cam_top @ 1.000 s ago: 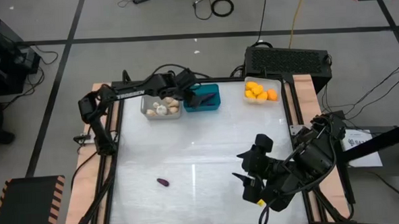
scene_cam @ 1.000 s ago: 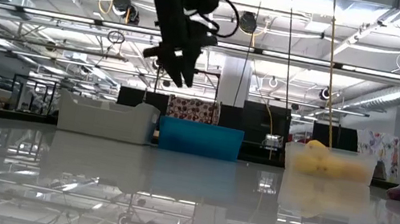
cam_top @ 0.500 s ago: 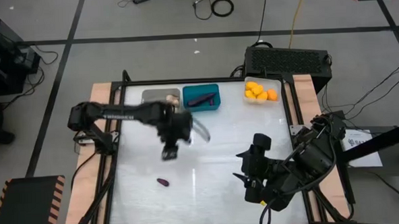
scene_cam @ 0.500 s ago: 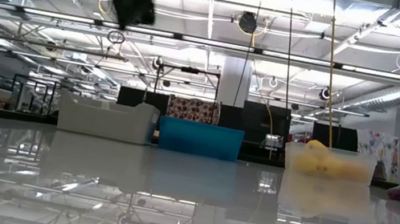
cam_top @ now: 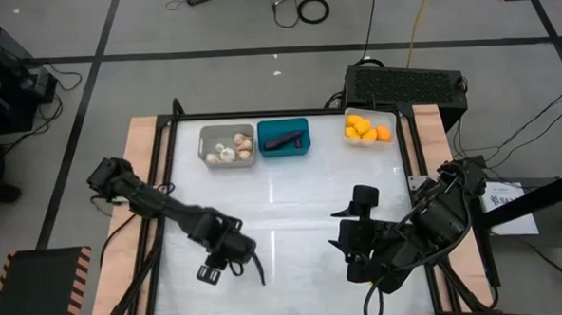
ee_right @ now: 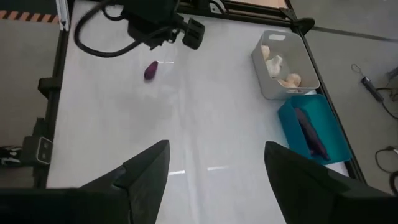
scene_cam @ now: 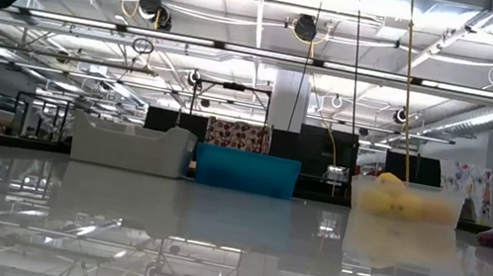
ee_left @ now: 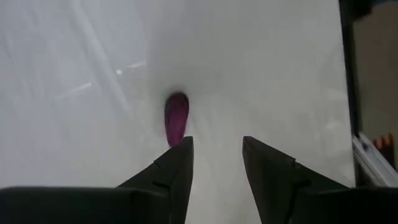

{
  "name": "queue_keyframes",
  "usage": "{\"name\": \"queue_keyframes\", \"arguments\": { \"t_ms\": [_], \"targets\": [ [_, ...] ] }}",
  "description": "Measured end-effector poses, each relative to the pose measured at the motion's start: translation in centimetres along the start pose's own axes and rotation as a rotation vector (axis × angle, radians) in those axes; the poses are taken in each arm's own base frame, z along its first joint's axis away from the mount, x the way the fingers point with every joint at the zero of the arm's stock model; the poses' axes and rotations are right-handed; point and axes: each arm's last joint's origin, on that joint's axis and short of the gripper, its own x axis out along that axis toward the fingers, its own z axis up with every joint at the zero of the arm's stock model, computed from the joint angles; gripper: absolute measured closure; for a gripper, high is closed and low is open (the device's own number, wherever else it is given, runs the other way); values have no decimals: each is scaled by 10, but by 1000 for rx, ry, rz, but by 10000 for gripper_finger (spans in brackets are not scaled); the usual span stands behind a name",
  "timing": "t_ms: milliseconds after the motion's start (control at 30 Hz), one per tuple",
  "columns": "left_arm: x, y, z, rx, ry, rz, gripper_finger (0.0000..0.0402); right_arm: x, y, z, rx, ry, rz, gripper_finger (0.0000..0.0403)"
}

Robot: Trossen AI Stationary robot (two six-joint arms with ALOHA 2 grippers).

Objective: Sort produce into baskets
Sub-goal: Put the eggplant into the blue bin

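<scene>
I'm hovering my left gripper, fingers parted, just short of the small purple piece; nothing is standing between us. The bare tabletop is lying open ahead of me and to both sides. The three baskets are sitting well beyond, along the far edge. My right gripper is waiting well apart, across the open table.
</scene>
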Motion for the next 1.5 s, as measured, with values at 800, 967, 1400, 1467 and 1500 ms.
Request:
{"name": "queue_keyframes", "arguments": {
  "t_ms": [800,967,1400,1467,1500],
  "targets": [
    [78,-2,-27,-52,-77,208,231,15,-17,11,17,3,-40,149],
    [83,0,-29,-53,-87,220,182,15,-17,12,34,2,-38,149],
    [101,3,-22,-3,-83,222,162,15,-17,12,72,2,-40,149],
    [102,3,-21,5,-76,223,162,15,-17,12,72,2,-40,149],
    [103,4,-21,6,-75,223,162,15,-17,12,72,2,-40,149]
  ]
}}
